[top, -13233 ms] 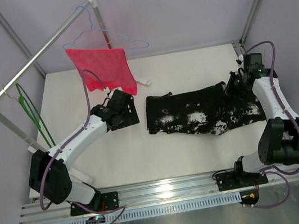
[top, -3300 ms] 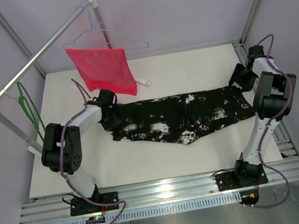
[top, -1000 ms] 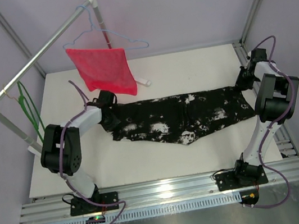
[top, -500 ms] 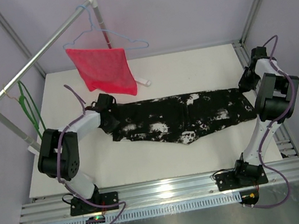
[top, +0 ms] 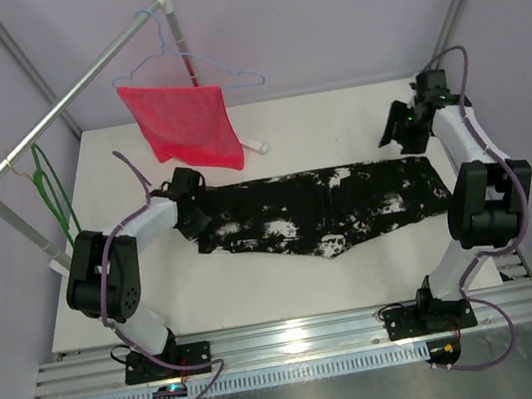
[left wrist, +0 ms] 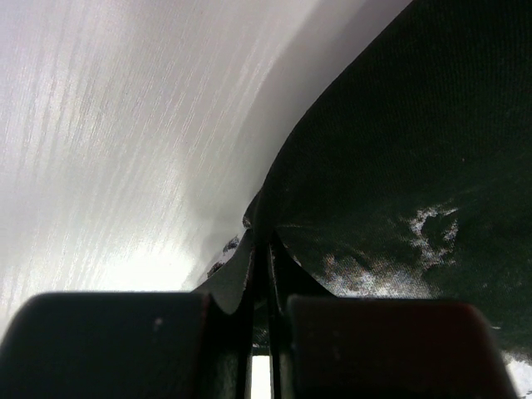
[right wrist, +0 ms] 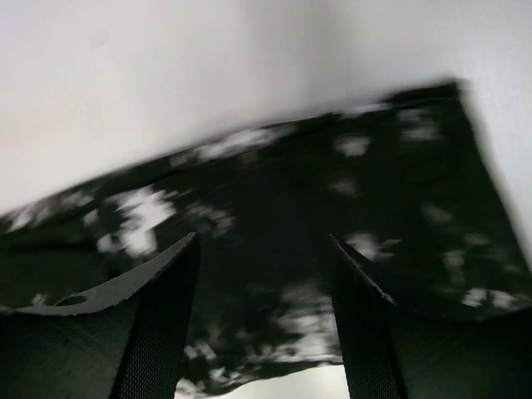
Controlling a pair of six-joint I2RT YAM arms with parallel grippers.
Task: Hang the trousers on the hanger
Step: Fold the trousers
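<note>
- The right gripper (top: 400,128) has let go of the right end of the large black, white-splotched fabric trousers (top: 323,208) and lifted toward the far right. Its jaws stand apart with nothing between them.
- The trousers lie spread flat across the middle of the white table (top: 359,276), their right end now free.
- The left gripper (left wrist: 262,258) stays pinched tight on a fold at the trousers' left end.
- The thin bright green hanger (top: 53,198) hangs from the metal rail (top: 68,99) at the far left, well apart from the trousers, so the spreading looks finished and the hanging not yet begun.
- The right wrist view is smeared by motion.
- The hanger's hook is too thin to make out.
- From above, the left fingers are hidden under the wrist.
</note>
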